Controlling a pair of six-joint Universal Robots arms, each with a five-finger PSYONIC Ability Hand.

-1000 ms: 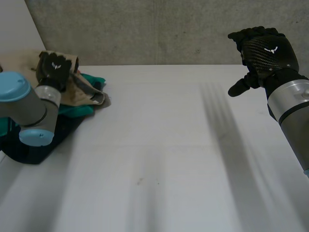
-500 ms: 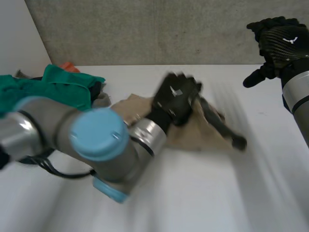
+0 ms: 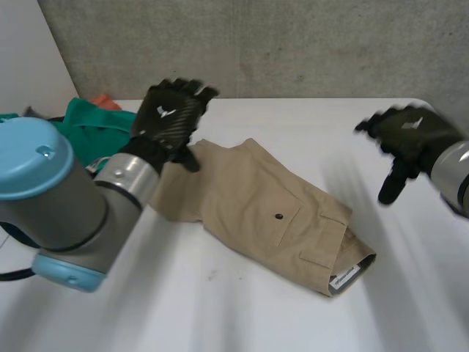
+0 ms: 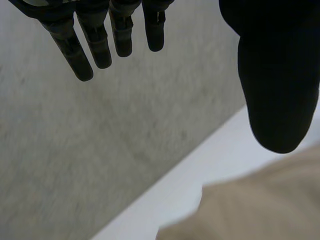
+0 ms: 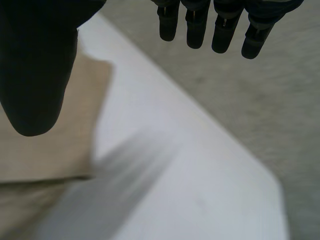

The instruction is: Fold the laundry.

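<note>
Tan shorts [image 3: 271,209] lie spread across the middle of the white table [image 3: 242,315], back pocket and button up, waistband with a label towards the front right. My left hand [image 3: 170,114] hovers above their left end, fingers straight and spread, nothing in it. In the left wrist view the fingers [image 4: 100,42] and thumb [image 4: 272,90] stand apart over the tan cloth [image 4: 260,205]. My right hand [image 3: 404,139] hangs open above the table, right of the shorts. Its thumb [image 5: 35,75] hangs over the shorts [image 5: 45,145] in the right wrist view.
A pile of laundry lies at the table's far left: a green garment [image 3: 88,125], something orange [image 3: 102,100] behind it and dark cloth below. A grey wall [image 3: 278,44] runs behind the table. The table's far right corner [image 3: 421,103] is beside my right hand.
My left hand dragged the tan shorts from the pile to the table's middle, let go and drew back left, now open. My right hand came down and inward towards the shorts.
</note>
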